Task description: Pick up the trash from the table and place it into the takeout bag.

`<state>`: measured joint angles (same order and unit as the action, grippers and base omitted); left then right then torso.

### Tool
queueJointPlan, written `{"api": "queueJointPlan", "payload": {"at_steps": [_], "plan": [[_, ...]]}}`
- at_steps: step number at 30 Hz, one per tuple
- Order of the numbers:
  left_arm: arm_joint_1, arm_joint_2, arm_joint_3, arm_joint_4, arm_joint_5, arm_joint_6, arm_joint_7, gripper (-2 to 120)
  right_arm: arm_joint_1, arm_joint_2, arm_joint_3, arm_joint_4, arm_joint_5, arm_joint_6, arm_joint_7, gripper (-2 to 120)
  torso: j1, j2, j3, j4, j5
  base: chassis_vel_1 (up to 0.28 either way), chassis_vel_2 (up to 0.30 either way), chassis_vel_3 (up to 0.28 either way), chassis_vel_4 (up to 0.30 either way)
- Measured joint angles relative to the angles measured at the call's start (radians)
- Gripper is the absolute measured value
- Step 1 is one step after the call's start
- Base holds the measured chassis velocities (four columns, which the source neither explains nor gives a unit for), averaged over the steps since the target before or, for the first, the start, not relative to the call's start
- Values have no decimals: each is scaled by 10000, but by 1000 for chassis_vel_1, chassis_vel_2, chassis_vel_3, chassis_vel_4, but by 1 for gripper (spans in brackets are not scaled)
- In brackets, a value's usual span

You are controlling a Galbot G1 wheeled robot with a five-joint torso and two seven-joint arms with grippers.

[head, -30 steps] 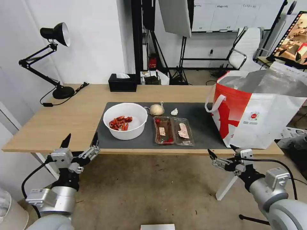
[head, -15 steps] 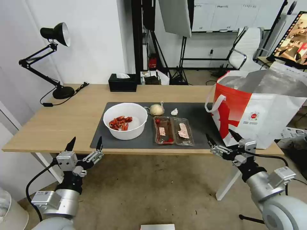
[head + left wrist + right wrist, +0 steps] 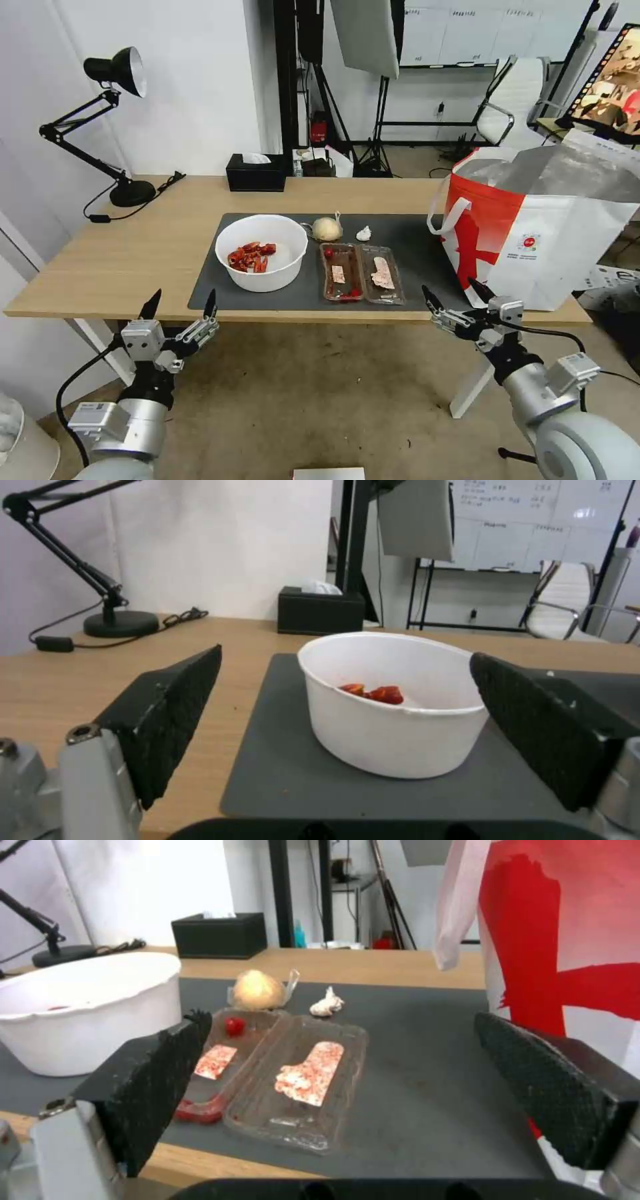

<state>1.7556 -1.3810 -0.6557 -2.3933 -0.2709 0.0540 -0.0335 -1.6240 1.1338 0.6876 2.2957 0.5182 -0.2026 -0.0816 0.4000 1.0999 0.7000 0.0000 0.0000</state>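
— How's the light?

— Bright, even and diffuse. The white wall [image 3: 200,87] at upper left looks nearly washed out, and the shadow under the white bowl [image 3: 261,252] is faint.

— Any glare?

— A soft sheen on the foil lining of the takeout bag [image 3: 533,233] at right.

— Sharpness?

— The head view bends straight lines toward its edges. In both wrist views the near black fingers [image 3: 170,715] along the lower edge are blurred; the far room is soft.
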Motion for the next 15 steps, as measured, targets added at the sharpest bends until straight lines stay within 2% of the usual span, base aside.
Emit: {"api": "queueJointPlan", "payload": {"at_steps": [15], "plan": [[7,-30,-9,66,167,-149,25,100,23,51,-129,-99,-213,0,8,100,0,1,0,0,0,0,0,0,0]]}}
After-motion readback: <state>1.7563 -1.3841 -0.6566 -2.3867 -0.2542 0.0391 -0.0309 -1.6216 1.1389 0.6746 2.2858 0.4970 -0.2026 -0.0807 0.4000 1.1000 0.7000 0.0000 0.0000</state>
